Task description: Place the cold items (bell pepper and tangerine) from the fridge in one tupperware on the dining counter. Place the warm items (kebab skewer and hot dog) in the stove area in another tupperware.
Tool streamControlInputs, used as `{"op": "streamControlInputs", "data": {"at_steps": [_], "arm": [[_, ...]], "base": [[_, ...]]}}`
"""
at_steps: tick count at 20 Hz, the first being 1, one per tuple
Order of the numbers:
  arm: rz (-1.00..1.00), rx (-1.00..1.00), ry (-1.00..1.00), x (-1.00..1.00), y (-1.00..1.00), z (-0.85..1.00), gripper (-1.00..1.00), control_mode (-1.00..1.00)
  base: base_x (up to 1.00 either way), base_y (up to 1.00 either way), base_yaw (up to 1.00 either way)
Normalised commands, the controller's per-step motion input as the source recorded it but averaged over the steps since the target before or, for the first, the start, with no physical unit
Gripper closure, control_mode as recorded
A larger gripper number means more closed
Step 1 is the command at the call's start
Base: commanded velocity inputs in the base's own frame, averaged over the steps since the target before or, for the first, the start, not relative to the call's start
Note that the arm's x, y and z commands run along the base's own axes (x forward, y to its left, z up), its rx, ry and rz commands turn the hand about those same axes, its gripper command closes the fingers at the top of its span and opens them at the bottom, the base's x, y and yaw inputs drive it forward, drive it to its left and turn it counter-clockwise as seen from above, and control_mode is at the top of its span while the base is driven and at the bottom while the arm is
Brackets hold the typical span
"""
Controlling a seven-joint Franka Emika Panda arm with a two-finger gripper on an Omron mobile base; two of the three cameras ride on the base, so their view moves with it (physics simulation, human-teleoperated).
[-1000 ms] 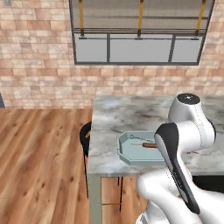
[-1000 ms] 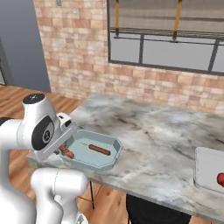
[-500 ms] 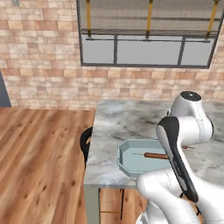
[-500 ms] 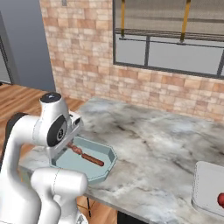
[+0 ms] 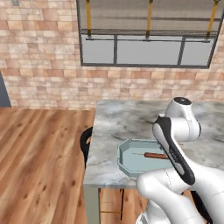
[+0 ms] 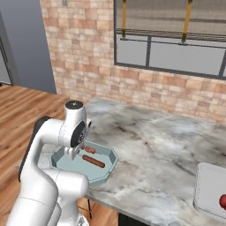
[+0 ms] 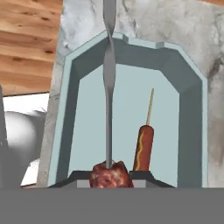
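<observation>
The desk (image 6: 176, 145) is grey-veined marble, standing out from a red brick wall (image 6: 88, 66) under a dark-framed window (image 6: 176, 48), with warm wood floor (image 5: 39, 162) to one side. A pale blue tupperware (image 6: 62, 161) sits near the desk's edge, and the hot dog (image 7: 143, 148) on its stick lies flat inside it. Right above it, the tool (image 7: 111, 173) is clamped together on the kebab skewer (image 7: 109, 87), meat end at the fingertips, metal shaft pointing out over the tub's far rim. Far along the desk a second, white tupperware (image 6: 212, 194) holds something red (image 6: 223, 202). A dark stool (image 5: 86, 142) stands tucked beside the desk.
</observation>
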Motion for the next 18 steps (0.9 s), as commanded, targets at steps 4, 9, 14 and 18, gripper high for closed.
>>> {"op": "streamControlInputs", "data": {"at_steps": [4,9,14,18], "arm": [[0.05,-0.01,0.05,0.22,0.0,-0.45,1.0,-1.0],[-0.01,-0.09,0.16,0.05,0.03,-0.34,1.0,-1.0],[-0.17,-0.08,0.24,-0.02,0.0,-0.2,1.0,-1.0],[-0.14,-0.04,0.12,0.0,0.0,-0.23,1.0,-1.0]], "base": [[0.0,0.0,0.0],[0.0,0.0,0.0],[0.0,0.0,0.0],[0.0,0.0,0.0]]}}
